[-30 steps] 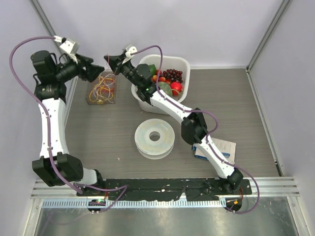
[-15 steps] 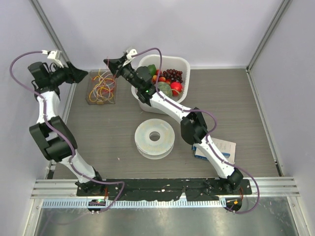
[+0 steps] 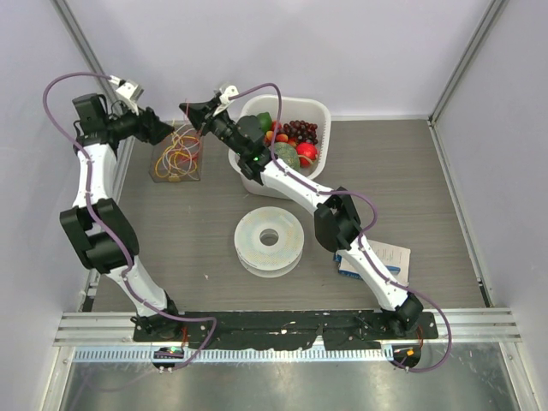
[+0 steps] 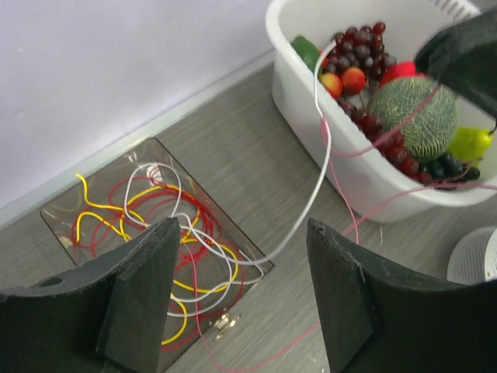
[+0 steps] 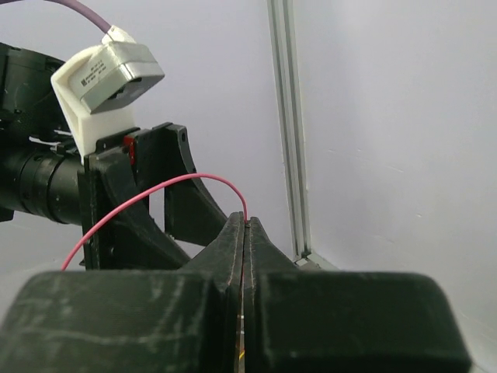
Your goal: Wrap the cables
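Note:
The cables (image 3: pixel 176 154) are a loose tangle of thin red, yellow, orange and white wires in a clear box (image 3: pixel 155 173) at the back left. My right gripper (image 3: pixel 187 109) hangs above the box's far right corner, shut on a pink cable (image 5: pixel 155 191) that arcs out of its tips (image 5: pixel 245 222). In the left wrist view a white cable (image 4: pixel 324 132) and the pink one rise from the tangle (image 4: pixel 147 225) toward the right gripper. My left gripper (image 4: pixel 248 264) hovers open over the box's far left corner, nothing between its fingers (image 4: pixel 144 295). From above, the left gripper (image 3: pixel 169 133) sits at the box's left far edge.
A white basket (image 3: pixel 318 110) of fruit stands just right of the box; its wall (image 4: pixel 349 171) is close to the hanging cables. A round white spool (image 3: pixel 270 240) lies mid-table. A blue-edged booklet (image 3: pixel 390 255) lies under the right forearm. The left wall runs beside the left arm.
The left arm swung out toward the left wall and has come back right to the box's far edge, its gripper now lower. The right gripper has stayed put, holding the pink cable.

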Available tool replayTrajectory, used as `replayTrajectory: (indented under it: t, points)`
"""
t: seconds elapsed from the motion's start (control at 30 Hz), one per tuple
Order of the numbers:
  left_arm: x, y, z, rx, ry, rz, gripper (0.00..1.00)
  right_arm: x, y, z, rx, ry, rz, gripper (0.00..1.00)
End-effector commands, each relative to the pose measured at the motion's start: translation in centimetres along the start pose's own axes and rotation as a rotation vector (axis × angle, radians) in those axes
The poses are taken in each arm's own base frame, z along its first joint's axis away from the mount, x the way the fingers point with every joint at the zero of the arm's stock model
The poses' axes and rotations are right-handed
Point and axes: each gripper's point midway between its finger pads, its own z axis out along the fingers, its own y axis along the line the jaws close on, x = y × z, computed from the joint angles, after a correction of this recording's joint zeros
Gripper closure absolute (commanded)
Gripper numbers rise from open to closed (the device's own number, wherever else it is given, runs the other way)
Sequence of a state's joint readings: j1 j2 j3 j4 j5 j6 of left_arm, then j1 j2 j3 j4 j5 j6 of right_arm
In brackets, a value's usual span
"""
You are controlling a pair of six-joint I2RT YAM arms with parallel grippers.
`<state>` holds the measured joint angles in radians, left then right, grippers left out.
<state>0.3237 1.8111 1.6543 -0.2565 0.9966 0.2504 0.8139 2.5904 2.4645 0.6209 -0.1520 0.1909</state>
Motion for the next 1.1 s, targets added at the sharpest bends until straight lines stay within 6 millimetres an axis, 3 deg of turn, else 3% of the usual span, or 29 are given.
replayTrajectory:
  t: [0.0,0.33,0.5,0.57,0.67,0.87,1.07]
  points:
    - [0.7,-2.0,-0.2,0.076,0.067,0.111,0.31,-8.5,1.5,0.9,-0.03,-0.155,-0.029,0.99]
    - [2.6,-2.2,2.2,0.072,0.125,0.179,0.37,-8.5,1.4,0.9,-0.029,-0.154,-0.018,1.0]
    - [2.5,-1.8,2.5,0.059,0.129,0.164,0.77,-8.8,0.8,0.8,-0.002,-0.161,-0.03,0.99]
    - [2.9,-1.4,1.6,0.044,0.133,0.144,1.0,-9.1,0.0,0.7,0.025,-0.167,-0.034,1.0]
    - [3.7,-1.0,-0.8,0.04,0.099,0.1,1.0,-9.5,-1.9,0.4,0.112,-0.174,-0.067,0.99]
    - [5.3,2.2,-4.7,-0.049,0.057,0.002,1.0,-10.1,-5.9,-0.5,0.25,-0.187,-0.08,0.99]
    - [5.6,2.7,-4.8,-0.019,0.045,-0.002,1.0,-11.3,-8.5,-1.2,0.323,-0.203,-0.096,0.99]
